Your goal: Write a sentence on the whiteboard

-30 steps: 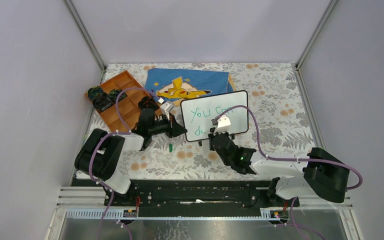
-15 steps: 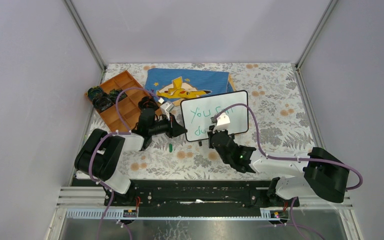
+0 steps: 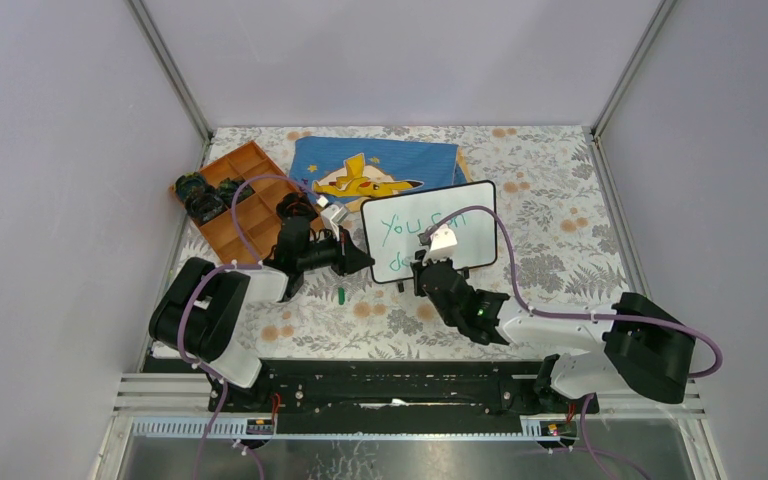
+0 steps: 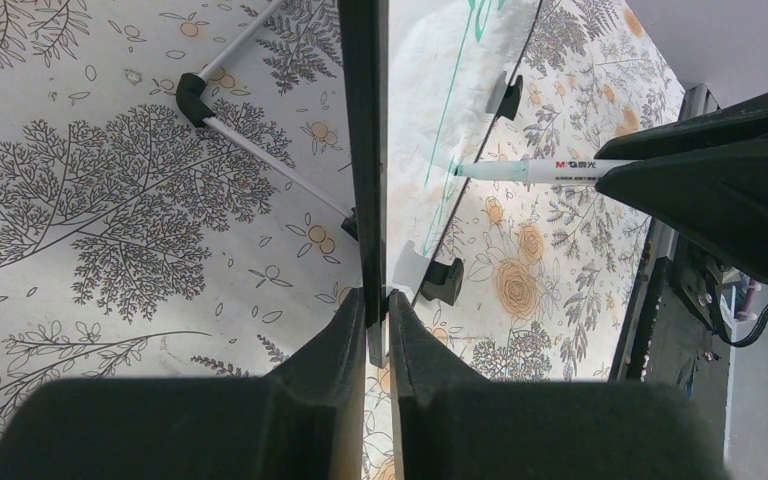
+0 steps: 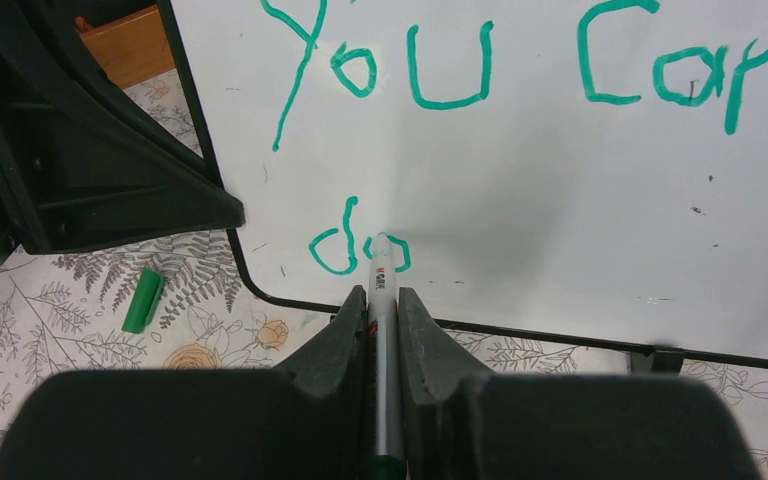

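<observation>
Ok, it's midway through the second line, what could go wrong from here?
The left gripper pinches only the board edge, so marker pressure might pivot or tip it. The marker could slip between the fingers of the right gripper and skew the strokes. The cap lies loose by the board's corner and might get knocked away.

Black-and-white arms (image 3: pixel 205 318), purple cables (image 3: pixel 570 318), perhaps a green light (image 3: pixel 479 313).

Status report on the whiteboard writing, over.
Left pincer shut on whiteboard edge. Right pincer shut on green marker, tip on board. Sentence reads "You can do". Green cap lies clear of board.
</observation>
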